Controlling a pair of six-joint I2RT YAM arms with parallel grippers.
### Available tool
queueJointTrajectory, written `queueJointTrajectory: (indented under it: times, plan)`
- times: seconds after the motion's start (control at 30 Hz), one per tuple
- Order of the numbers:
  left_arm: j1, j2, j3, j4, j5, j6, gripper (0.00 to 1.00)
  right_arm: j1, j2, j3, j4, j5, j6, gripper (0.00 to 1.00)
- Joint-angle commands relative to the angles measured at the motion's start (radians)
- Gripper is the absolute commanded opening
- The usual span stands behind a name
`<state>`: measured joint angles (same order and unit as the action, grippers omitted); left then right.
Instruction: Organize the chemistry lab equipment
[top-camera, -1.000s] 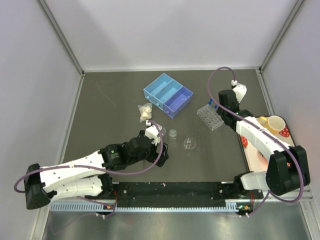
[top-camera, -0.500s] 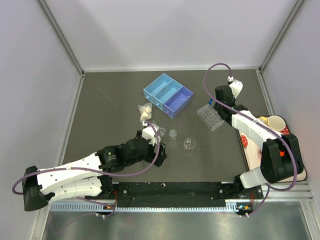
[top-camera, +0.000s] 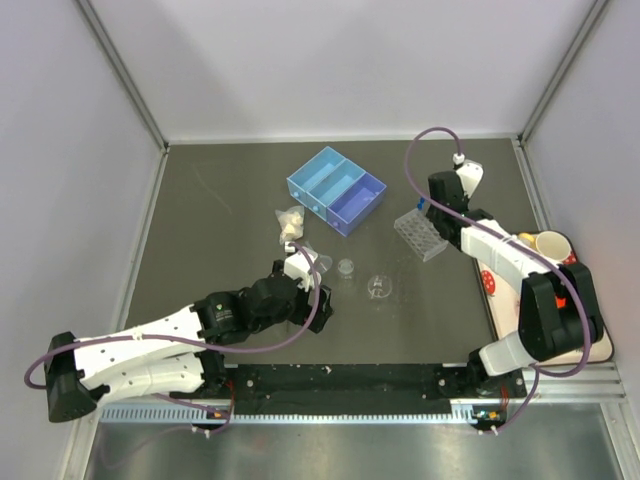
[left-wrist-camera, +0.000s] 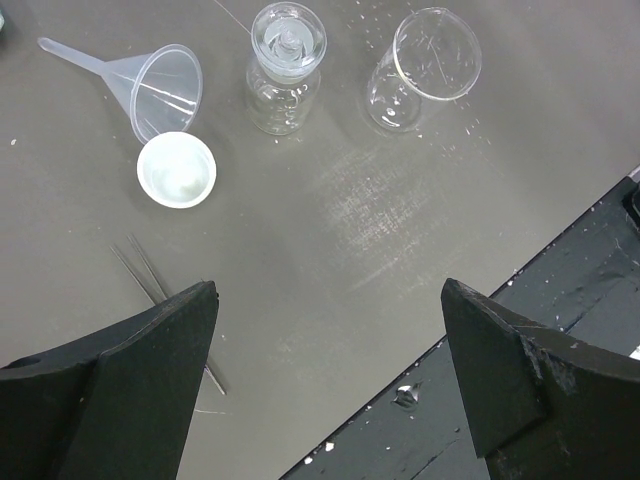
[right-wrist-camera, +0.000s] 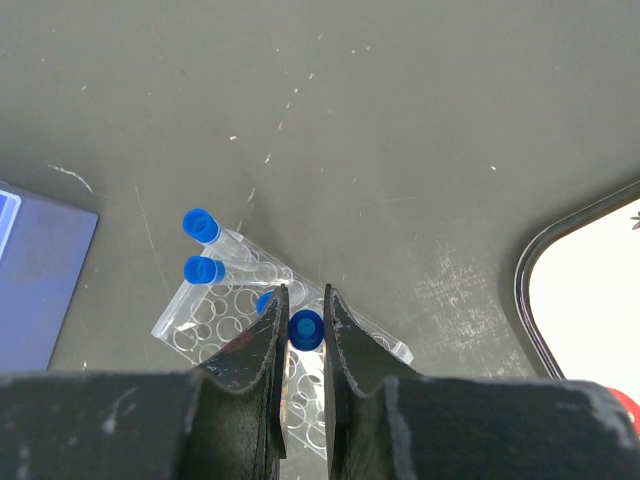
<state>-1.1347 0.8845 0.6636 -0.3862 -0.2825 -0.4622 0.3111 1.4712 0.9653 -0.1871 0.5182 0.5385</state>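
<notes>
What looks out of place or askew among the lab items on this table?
The small funnel lies on its side next to the round dish. Two blue-capped tubes lean at a slant in the rack instead of standing upright.

Grey table, funnel, tube rack, blue bin

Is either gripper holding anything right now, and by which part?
The right gripper pinches a blue-capped test tube at its capped end, above the tube rack. The left gripper is open and empty.
</notes>
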Motion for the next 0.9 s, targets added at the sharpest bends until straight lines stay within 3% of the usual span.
queueJointTrajectory:
  times: [0.0, 0.87]
  plan:
    - [-0.005, 0.007, 0.014, 0.044, -0.021, 0.019, 0.99, -0.009, 0.020, 0.032, 0.040, 0.028, -0.015, 0.00]
    - [-0.005, 0.027, 0.016, 0.046, -0.026, 0.025, 0.99, -0.009, 0.092, -0.011, 0.075, 0.017, -0.006, 0.00]
